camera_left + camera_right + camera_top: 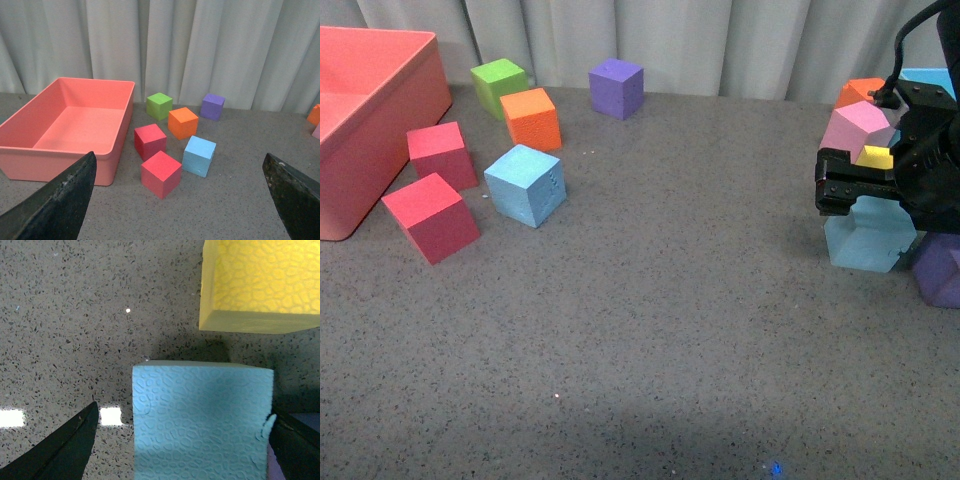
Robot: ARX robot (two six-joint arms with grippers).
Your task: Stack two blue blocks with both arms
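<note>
- Two end effectors are mine, and neither has a grip on anything yet. My right end effector sits at the right edge of the front view, jaws spread and lowered around the right-hand blue block.
- In the right wrist view, one finger stands clear of that block's side. The other finger is right at the opposite side, and I cannot tell whether it touches.
- My left end effector is wide open and empty. That arm does not show in the front view.
- A yellow cube sits just beside the right-hand blue block. In the front view a purple cube presses in at its lower right, and a pink cube lies behind it.
- The left-hand blue block rests on the desk at left-centre of the front view. It is near two red cubes and an orange cube.
- A salmon bin fills the upper left corner.
- Nothing is stacked: both blue blocks lie on the desk, well apart at opposite sides of the frame.
- I judge this to be the grasp on the first block, at the very start of the task. What remains is to close, lift clear of the crowding cubes, bring the blocks together and set one squarely on the other.
</note>
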